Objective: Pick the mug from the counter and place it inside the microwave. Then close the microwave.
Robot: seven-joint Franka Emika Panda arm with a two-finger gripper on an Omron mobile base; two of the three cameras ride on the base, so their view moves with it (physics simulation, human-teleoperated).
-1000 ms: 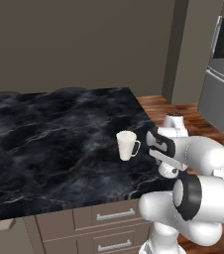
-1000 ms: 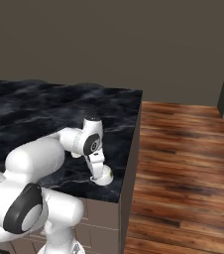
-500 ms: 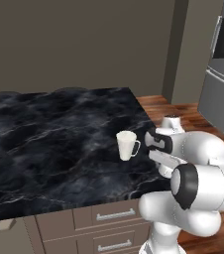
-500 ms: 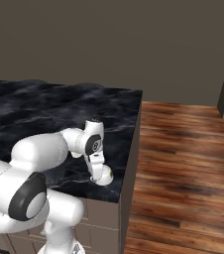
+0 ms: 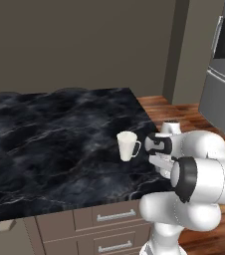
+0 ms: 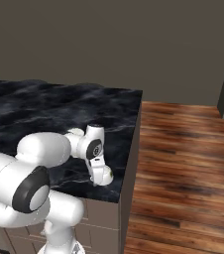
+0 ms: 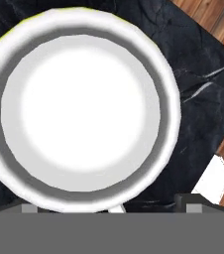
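The black marble desk stretches wide across the room, its white veins catching the light, with brown drawers and silver bar handles under its front edge. Beyond its right end runs a wooden floor. The white arm bends low over the desk's near right corner. A taller white mug with a loop handle stands upright on the marble just beside the arm's wrist.

The small squat mug sits on the dark marble right at that corner, seen from straight above in the hand view as a round white bowl with a thick rim; in the right base view it peeks out beneath the wrist. The pincer hangs directly over it, fingertips spread wide at either side, holding nothing.
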